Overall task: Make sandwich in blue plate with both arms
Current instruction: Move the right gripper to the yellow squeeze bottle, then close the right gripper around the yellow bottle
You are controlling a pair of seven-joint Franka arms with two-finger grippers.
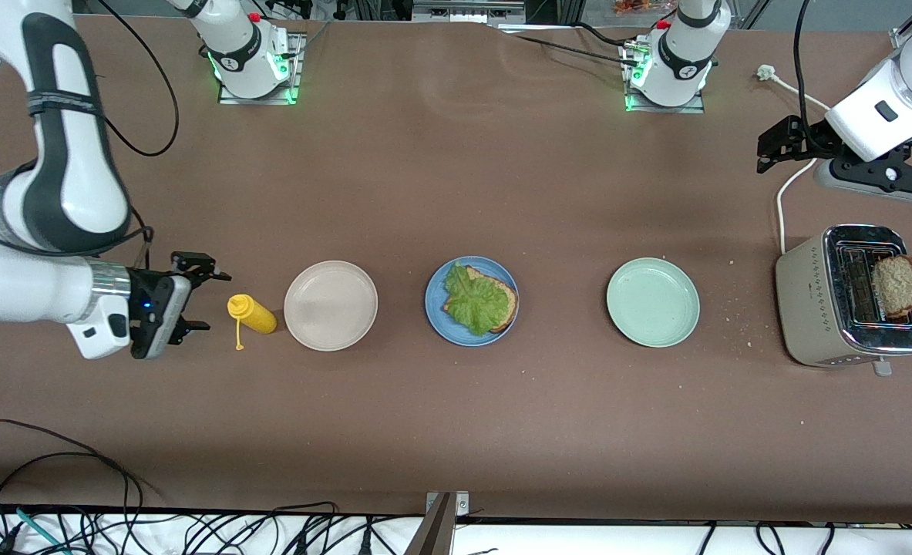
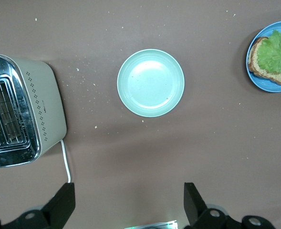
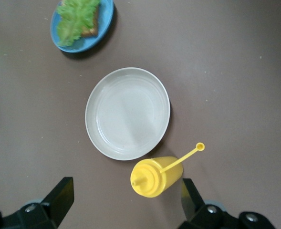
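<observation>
No writing is legible. The blue plate (image 1: 434, 308) at mid-table holds bread (image 1: 506, 297) under lettuce (image 1: 477, 302). Left tool (image 1: 781, 146) near the toaster (image 1: 810, 308) and right tool (image 1: 193, 297) beside the yellow bottle (image 1: 253, 313) both stand apart, empty.

A medium-blue, unpatterned surface is shown by the blue plate (image 1: 434, 312), on which a brown bread slice (image 1: 503, 302) with a darker crust is covered by a ruffled bright green lettuce leaf (image 1: 476, 302). A beige-white plate (image 1: 331, 305) and a pale green plate (image 1: 653, 302) are both seen plain. The squeeze bottle (image 1: 252, 313) is coloured yellow throughout. A cream body with rows of small dark dots and a mirrored silver top is presented by the toaster (image 1: 806, 308), from which a speckled tan bread slice (image 1: 898, 284) protrudes. The table (image 1: 456, 432) is brown and scattered with pale crumbs. Black is worn by the left gripper (image 1: 768, 152) and the right gripper (image 1: 205, 297), on white arms.
</observation>
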